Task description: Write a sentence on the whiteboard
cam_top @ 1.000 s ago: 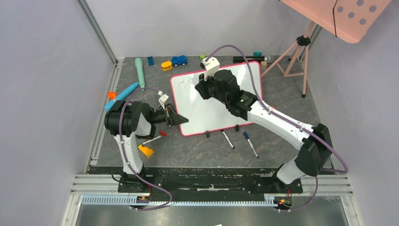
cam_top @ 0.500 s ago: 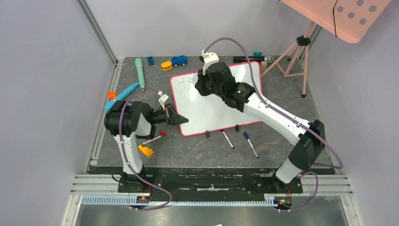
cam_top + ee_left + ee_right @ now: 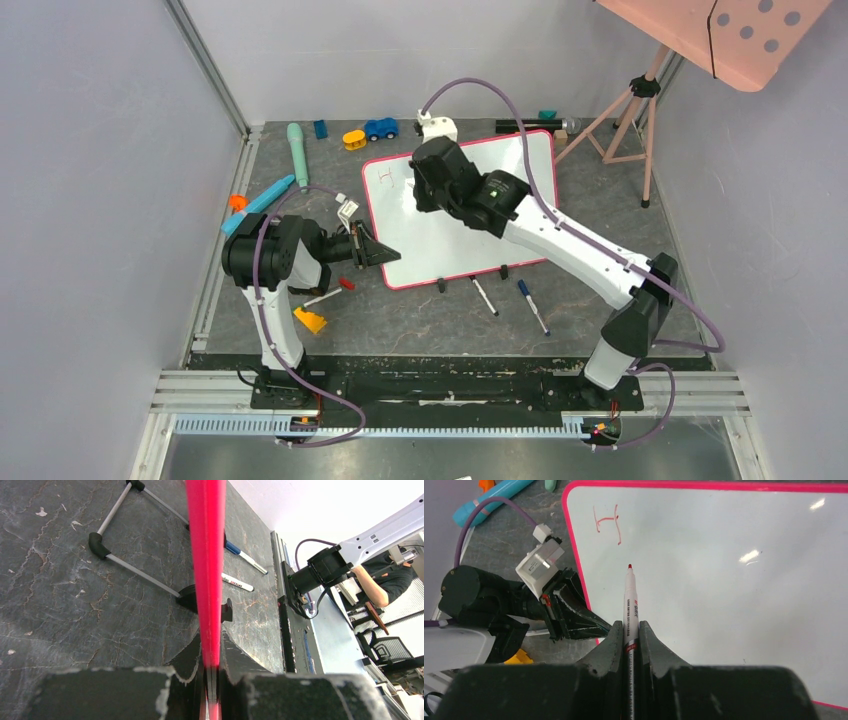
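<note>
The whiteboard (image 3: pixel 455 235) stands tilted on the table, white with a red-pink frame. My left gripper (image 3: pixel 385 254) is shut on its near-left frame edge, which runs as a red bar (image 3: pixel 205 555) between the fingers (image 3: pixel 209 642). My right gripper (image 3: pixel 424 186) is over the board's upper left, shut on a red marker (image 3: pixel 630 597) that points at the board (image 3: pixel 724 605). Its tip is just below a single red handwritten letter (image 3: pixel 606 522), the only part of the sentence that shows; it also shows in the top view (image 3: pixel 385 177).
Two loose markers (image 3: pixel 484 296) (image 3: pixel 532 306) lie in front of the board. Toys sit along the back: a teal stick (image 3: pixel 296 150), a yellow piece (image 3: pixel 354 139), a blue car (image 3: pixel 380 128). A yellow wedge (image 3: pixel 311 320) lies near the left arm. A pink perforated panel (image 3: pixel 740 35) on a tripod stands back right.
My right gripper has barely moved over the board, with its wrist turned. The left arm and the board have not moved.
</note>
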You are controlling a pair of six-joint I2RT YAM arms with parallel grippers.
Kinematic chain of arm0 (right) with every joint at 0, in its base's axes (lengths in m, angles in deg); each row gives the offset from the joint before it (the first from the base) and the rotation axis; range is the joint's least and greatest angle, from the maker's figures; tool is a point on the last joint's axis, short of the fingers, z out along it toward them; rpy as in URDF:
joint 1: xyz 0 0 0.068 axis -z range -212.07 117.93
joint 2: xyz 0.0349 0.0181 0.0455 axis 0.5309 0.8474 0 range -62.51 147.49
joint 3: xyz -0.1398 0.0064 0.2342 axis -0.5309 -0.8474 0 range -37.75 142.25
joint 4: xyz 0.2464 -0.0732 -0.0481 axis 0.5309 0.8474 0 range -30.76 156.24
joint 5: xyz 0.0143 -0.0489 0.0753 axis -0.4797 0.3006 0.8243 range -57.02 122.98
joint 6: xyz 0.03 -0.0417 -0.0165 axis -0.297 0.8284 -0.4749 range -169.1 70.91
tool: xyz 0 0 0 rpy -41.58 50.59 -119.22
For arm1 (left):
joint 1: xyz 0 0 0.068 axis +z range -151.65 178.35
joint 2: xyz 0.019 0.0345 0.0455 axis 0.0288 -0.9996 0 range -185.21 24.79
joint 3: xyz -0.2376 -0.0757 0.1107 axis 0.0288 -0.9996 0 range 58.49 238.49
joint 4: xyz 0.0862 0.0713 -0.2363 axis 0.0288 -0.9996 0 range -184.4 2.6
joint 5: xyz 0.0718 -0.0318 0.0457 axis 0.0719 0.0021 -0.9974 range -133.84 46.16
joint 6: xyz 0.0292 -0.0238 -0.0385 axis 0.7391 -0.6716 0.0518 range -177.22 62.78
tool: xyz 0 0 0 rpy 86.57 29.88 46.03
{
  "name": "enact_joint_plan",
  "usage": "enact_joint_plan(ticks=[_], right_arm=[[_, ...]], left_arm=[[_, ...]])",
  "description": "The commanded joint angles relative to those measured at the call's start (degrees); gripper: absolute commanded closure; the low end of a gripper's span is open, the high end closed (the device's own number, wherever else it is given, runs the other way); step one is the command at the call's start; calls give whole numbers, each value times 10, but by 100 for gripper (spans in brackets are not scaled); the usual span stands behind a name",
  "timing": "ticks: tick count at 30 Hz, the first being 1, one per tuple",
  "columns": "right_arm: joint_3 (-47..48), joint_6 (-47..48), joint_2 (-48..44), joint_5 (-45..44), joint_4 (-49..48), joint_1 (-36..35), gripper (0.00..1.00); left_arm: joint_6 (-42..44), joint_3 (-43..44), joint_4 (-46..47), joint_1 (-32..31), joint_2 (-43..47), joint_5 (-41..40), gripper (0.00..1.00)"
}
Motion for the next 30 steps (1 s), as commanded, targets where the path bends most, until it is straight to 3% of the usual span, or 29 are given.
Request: enact_joint_plan(ticks=[1, 6, 9, 17, 26, 30], right_arm=[[-54, -9, -46, -34, -37, -15, 100], [-172, 23, -101, 24, -155, -15, 100], [-191, 57, -110, 74, -198, -16, 100], [-174, 99, -103, 100, -192, -13, 100], [-165, 102, -93, 193, -194, 20, 100], [-158, 92, -89, 173, -189, 28, 100]], left_arm=[[46, -8, 25, -5, 2, 2, 98], [46, -8, 25, -5, 2, 4, 98], [45, -8, 25, -5, 1, 3, 98], [43, -6, 25, -6, -1, 6, 98], [42, -6, 25, -6, -1, 5, 98], [41, -4, 25, -6, -2, 5, 98]])
